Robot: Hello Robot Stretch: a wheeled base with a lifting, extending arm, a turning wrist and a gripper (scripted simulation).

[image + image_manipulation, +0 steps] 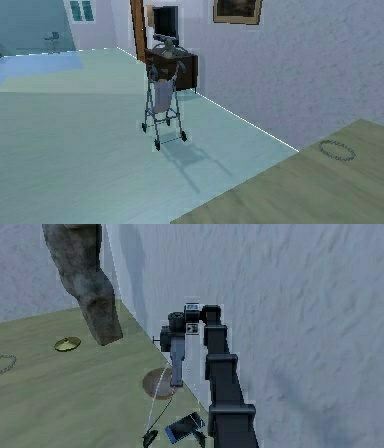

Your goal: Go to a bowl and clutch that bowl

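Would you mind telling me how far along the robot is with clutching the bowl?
Done: the robot is at the greenish table, its arm out over it. In hand: the gripper is at a flat brownish round thing, perhaps the bowl; I cannot tell whether it holds anything. Left: a sure grasp, with the bowl lifted clear of the tabletop.

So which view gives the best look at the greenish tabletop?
The arm side view: the tabletop spreads across its lower left up to the wall, carrying a small gold thing and a brown round disc. The forward view catches one corner of it at lower right, bearing a thin ring.
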